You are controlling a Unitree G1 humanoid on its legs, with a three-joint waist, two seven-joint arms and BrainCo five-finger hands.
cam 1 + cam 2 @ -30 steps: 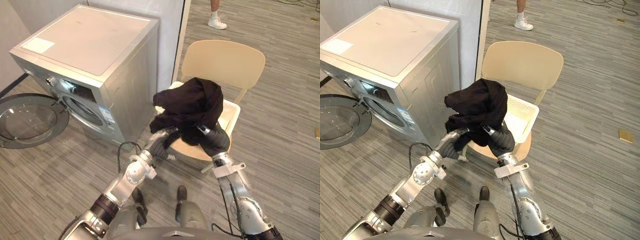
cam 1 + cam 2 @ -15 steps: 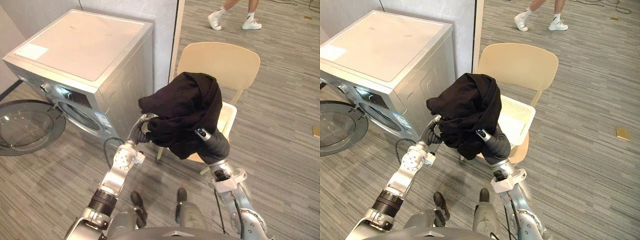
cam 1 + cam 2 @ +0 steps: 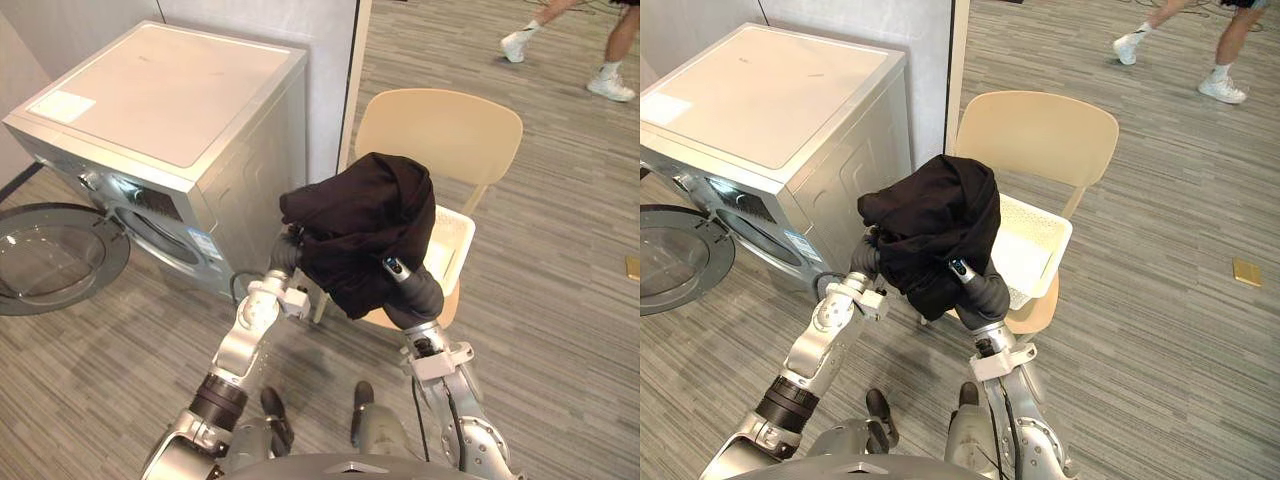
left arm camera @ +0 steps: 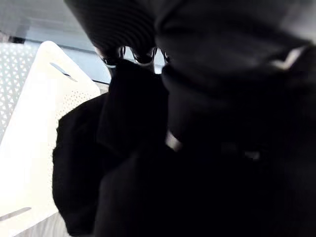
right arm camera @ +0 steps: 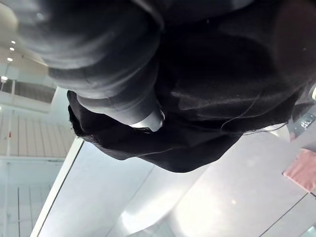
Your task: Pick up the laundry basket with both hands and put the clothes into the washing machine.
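Over the chair (image 3: 440, 130), the black clothes (image 3: 365, 230) hang bunched in the air between both arms, clear of the white laundry basket (image 3: 452, 235), which sits on the chair seat. Left hand (image 3: 285, 256) is tucked against the bundle's near-left edge and right hand (image 3: 418, 296) is under its lower right side. Both are buried in cloth, so I cannot tell whether either one clamps the fabric or only props it. Change: a second ago the bundle sat lower, its hem just over the basket rim. Half a second ago it was already up, and it is at about that height now, with the left arm pulled in closer under it. Basket has not moved off the chair in any of these, so the clothes were lifted out on their own rather than with the basket. Person's legs (image 3: 600, 60) have walked from top centre to the top right corner, well away. Judgement: lift looks done, carry not started. Washing machine (image 3: 170, 100) stands to the left with its round door (image 3: 55, 255) swung open and the drum opening (image 3: 160, 225) low on the front. Next move needs a swing left and a good drop in height. Loose cloth hanging below the right hand could slip or catch on the way.
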